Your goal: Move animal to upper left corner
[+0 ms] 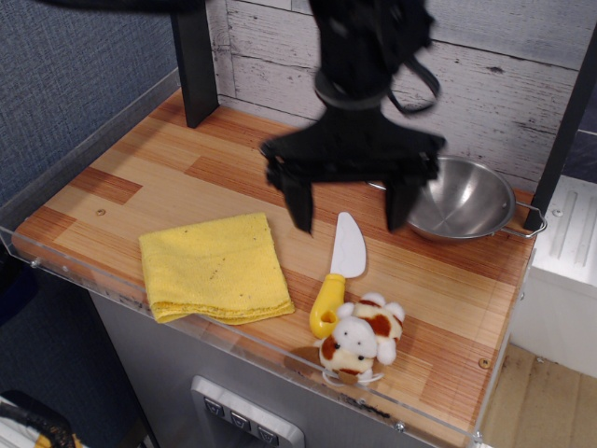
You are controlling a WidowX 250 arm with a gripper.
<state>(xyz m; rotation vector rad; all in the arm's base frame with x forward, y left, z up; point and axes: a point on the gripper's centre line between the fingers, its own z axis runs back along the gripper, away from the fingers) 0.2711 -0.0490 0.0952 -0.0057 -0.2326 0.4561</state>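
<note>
White-and-brown animal (361,340), yellow cloth (215,267), yellow-handled white knife (338,274), striped reddish tabletop (159,173).

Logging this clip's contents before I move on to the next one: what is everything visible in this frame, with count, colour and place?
Fluffy plush animal: one, white with brown patches, front right of the table, beside the knife handle.
Toy knife: one, white blade and yellow handle, centre front, below the gripper.
Folded cloth: one, yellow, front left.
Round metal bowl with handles: one, silver, back right, partly hidden by the gripper.
Striped wooden tabletop: one, light and reddish, its upper left corner holding only a black post.
Robot gripper: one, black, open, above the table's middle, holding nothing.
</note>
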